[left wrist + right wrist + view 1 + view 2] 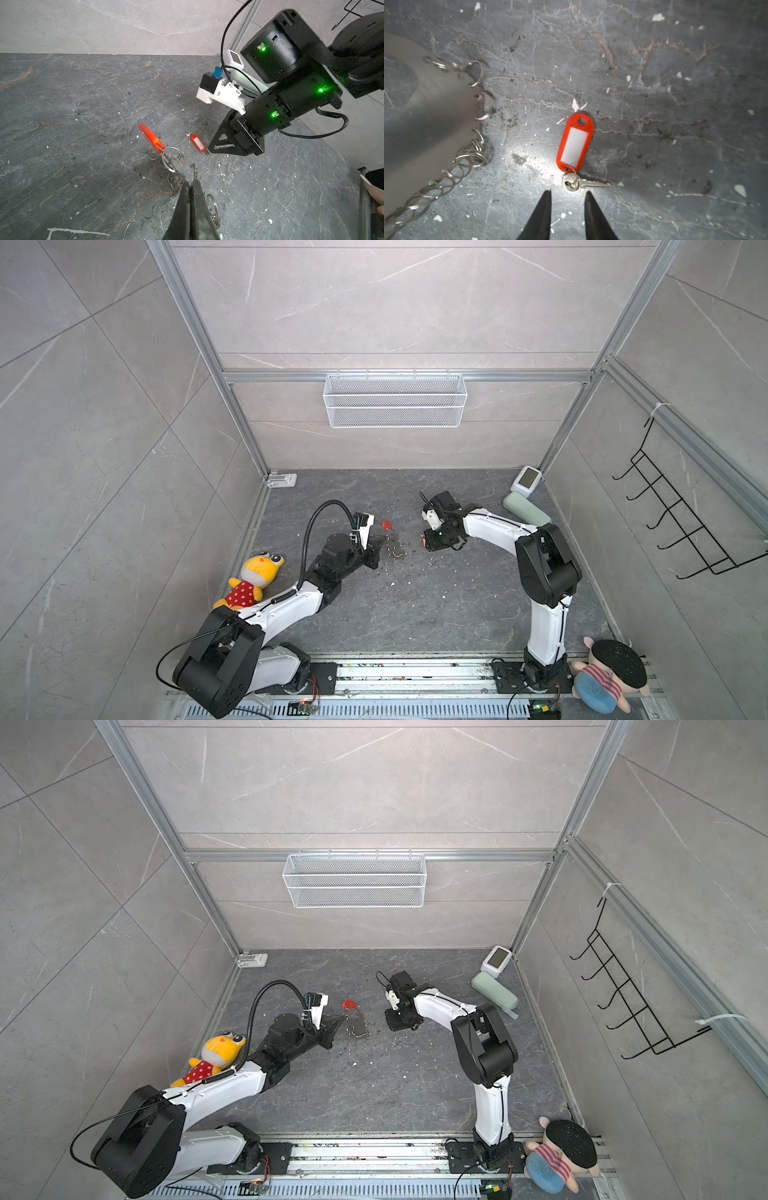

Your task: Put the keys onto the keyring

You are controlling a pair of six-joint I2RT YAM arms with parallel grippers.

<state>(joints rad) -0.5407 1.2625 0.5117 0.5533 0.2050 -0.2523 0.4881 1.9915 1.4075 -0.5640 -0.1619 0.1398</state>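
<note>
Right wrist: right end effector (569,192) spread beside the keys (575,143) flat on desk (675,62); left end effector (190,182) pinching the keyring (436,116).

wire basket (395,400): back wall | yellow plush (255,580): left edge | green case (525,510): just beside white device (528,480)

Keyring (433,116) blurry, half out of frame, R wrist view

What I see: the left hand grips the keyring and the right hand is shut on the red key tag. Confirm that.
Not quite. The right hand is open, its fingertips apart just short of the keys, holding nothing; the right wrist view shows it. The left hand does grip the keyring.
</note>
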